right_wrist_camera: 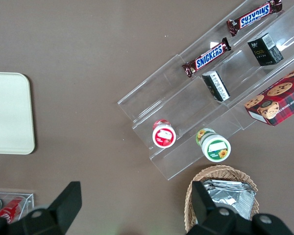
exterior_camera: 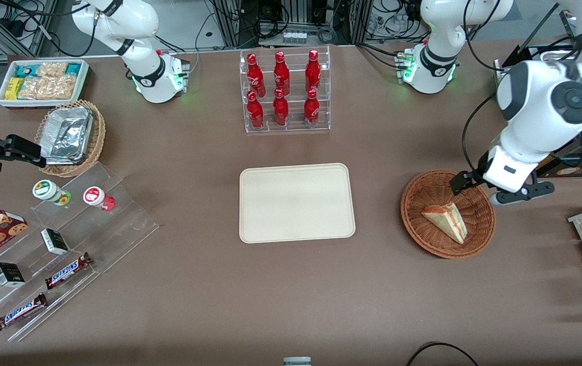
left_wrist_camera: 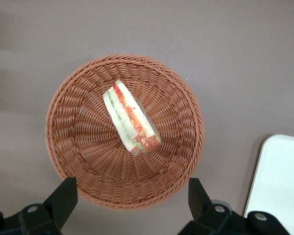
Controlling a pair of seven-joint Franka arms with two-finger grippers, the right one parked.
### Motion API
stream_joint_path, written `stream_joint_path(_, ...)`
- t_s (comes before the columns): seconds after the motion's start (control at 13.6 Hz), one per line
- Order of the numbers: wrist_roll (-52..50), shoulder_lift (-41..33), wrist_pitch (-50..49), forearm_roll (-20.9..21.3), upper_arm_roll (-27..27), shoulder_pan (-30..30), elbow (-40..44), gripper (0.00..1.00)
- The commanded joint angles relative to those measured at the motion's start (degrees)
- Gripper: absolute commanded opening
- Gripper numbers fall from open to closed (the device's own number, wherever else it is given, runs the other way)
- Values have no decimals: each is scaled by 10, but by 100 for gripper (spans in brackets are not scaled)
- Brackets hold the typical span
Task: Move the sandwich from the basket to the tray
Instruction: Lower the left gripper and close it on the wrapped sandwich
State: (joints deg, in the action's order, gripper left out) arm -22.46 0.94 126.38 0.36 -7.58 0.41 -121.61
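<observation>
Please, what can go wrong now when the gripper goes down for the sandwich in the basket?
The open gripper hovers above the basket. Its fingers stand wide, so one may catch the woven rim. The sandwich is a layered wedge lying on its side, so a squeeze might shift the layers or let it slip before the tray.

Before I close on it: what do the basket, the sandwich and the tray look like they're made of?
Basket: reddish-brown woven wicker by its ribbed weave, matte. Sandwich: pale soft-looking bread with orange-red and green filling; a slight sheen hints at clear wrap, uncertain. Tray: cream, smooth, low-rimmed, probably plastic. The gripper hangs open above the basket's rim.
</observation>
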Motion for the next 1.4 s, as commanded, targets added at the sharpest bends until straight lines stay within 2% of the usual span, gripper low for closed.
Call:
stream_joint_path(0.0,-42,8,56,1,-2,6,-37,100)
stream_joint_path(0.37,-91,53,113,2,-2,6,-50,100)
stream_joint_path(1.32,-148,119,181,2,2,12,-49,100)
